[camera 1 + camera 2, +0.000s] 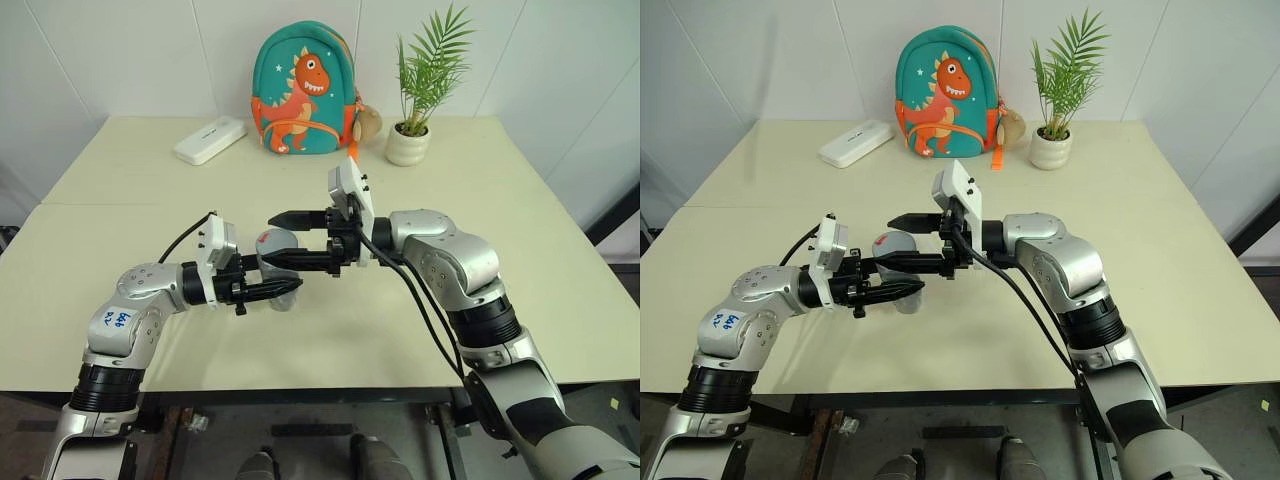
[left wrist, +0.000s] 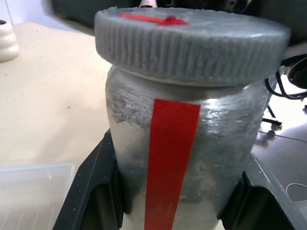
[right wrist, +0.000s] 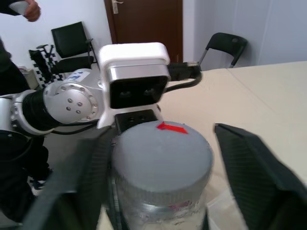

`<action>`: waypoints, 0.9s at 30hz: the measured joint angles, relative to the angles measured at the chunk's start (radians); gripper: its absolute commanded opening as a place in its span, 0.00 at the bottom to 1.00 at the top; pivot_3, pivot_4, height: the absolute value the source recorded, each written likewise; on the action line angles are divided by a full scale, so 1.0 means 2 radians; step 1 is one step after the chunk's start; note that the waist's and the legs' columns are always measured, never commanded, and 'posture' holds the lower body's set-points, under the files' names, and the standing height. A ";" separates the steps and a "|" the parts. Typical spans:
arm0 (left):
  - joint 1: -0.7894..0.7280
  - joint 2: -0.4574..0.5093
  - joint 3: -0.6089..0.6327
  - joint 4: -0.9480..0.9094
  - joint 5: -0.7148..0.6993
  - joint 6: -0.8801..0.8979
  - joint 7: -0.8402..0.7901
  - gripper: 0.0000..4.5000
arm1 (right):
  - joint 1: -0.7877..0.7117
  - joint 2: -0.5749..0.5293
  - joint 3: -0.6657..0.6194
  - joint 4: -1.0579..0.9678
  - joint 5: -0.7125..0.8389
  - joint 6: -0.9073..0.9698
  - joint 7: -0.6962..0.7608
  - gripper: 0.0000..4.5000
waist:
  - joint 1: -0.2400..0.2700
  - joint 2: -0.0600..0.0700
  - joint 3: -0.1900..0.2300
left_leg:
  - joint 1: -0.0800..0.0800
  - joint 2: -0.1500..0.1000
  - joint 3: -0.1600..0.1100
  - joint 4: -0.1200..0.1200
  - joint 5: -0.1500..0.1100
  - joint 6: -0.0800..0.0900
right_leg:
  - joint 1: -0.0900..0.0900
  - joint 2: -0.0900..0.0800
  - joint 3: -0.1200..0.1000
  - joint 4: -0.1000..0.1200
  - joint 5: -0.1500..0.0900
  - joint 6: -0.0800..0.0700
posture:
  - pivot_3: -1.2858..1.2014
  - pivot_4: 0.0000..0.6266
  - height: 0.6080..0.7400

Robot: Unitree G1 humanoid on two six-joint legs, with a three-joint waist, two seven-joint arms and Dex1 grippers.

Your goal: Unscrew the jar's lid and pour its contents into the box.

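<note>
At frame centre we held the upright jar (image 1: pixel 277 262) clenched in our left end effector (image 1: pixel 285 290); our right end effector (image 1: pixel 283 240), straddling the lid (image 2: pixel 192 40), looked unclenched.

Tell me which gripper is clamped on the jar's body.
The left gripper: its fingers clamp the jar below the lid; the right gripper flanks the lid.

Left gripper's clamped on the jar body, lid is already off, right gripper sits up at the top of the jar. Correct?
Not quite: the lid is on, not off. The left wrist view shows the grey ribbed cap seated on the jar, and the right wrist view shows it from above. The rest holds: the left gripper is clamped on the jar body and the right gripper sits at the top of the jar.
</note>
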 measured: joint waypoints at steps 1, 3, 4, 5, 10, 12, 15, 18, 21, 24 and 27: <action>0.000 0.000 0.000 0.000 0.000 0.000 0.000 0.43 | 0.000 0.000 0.000 0.000 0.000 0.001 0.000 0.58 | 0.000 0.000 0.000 | 0.000 0.000 0.000 0.000 0.000 0.000 | 0.000 0.000 0.000 0.000 0.000 0.000 | 0.52 0.24 1.00; 0.000 0.000 0.001 0.000 0.000 0.000 0.001 0.43 | 0.000 0.003 -0.003 0.000 0.006 0.009 -0.005 0.58 | 0.000 0.000 0.000 | 0.000 0.000 0.000 0.000 0.000 0.000 | 0.000 0.000 0.000 0.000 0.000 0.000 | 0.52 0.24 1.00; 0.000 0.000 0.002 0.000 0.000 0.000 0.001 0.43 | 0.000 0.007 -0.006 0.000 0.011 0.016 -0.011 0.58 | 0.000 0.000 0.000 | 0.000 0.000 0.000 0.000 0.000 0.000 | 0.000 0.000 0.000 0.000 0.000 0.000 | 0.52 0.24 1.00; 0.000 0.000 0.003 0.000 -0.001 -0.001 0.002 0.43 | 0.000 0.014 -0.017 0.001 0.024 0.033 -0.020 0.58 | 0.000 0.000 0.000 | 0.000 0.000 0.000 0.000 0.000 0.000 | 0.000 0.000 0.000 0.000 0.000 0.000 | 0.52 0.24 1.00; 0.002 0.000 0.001 -0.002 -0.001 -0.001 0.001 0.43 | -0.035 0.040 -0.104 -0.002 0.115 0.099 -0.070 0.58 | 0.001 0.000 0.000 | 0.000 0.000 0.000 0.000 0.000 0.000 | 0.000 0.000 0.000 0.001 0.000 0.000 | 0.52 0.24 1.00; 0.004 0.000 0.001 -0.002 -0.001 -0.001 0.002 0.43 | -0.036 0.040 -0.123 -0.011 0.133 0.107 -0.082 0.58 | 0.001 0.000 0.000 | 0.000 0.000 0.000 0.000 0.000 0.000 | 0.000 0.000 0.000 0.000 0.000 0.000 | 0.52 0.24 1.00; 0.005 0.001 0.001 -0.003 -0.001 -0.001 0.002 0.43 | -0.011 0.013 -0.120 -0.025 0.115 0.082 -0.085 0.58 | 0.001 0.000 0.000 | 0.000 0.000 0.000 0.000 0.000 0.000 | 0.000 0.000 0.000 -0.001 0.000 0.000 | 0.52 0.24 1.00; 0.011 0.002 0.003 -0.004 -0.001 -0.001 0.004 0.43 | 0.041 -0.041 -0.108 -0.015 0.041 0.009 -0.083 0.58 | 0.003 0.000 0.000 | 0.000 0.000 0.000 0.000 0.000 0.000 | 0.001 0.000 0.000 -0.002 0.000 0.000 | 0.52 0.24 1.00; 0.018 0.004 0.008 -0.004 -0.001 -0.001 0.005 0.43 | 0.086 -0.057 -0.111 0.029 -0.008 -0.051 -0.093 0.58 | 0.000 0.000 0.000 | 0.000 0.000 0.000 0.000 0.000 0.000 | 0.001 0.000 0.000 -0.003 0.000 0.000 | 0.52 0.24 1.00; 0.018 0.005 0.010 -0.004 -0.002 -0.001 0.005 0.43 | 0.114 -0.059 -0.107 0.084 -0.057 -0.132 -0.096 0.58 | -0.002 0.000 0.000 | 0.000 0.000 0.000 -0.001 0.000 0.000 | 0.001 0.000 0.000 -0.002 0.000 0.000 | 0.52 0.24 1.00; 0.019 0.005 0.016 -0.004 -0.002 -0.001 0.008 0.43 | 0.136 -0.050 -0.107 0.155 -0.091 -0.204 -0.113 0.58 | -0.002 0.000 0.000 | 0.000 0.000 0.000 0.000 0.000 0.000 | 0.001 0.000 0.001 -0.002 0.000 0.000 | 0.52 0.24 1.00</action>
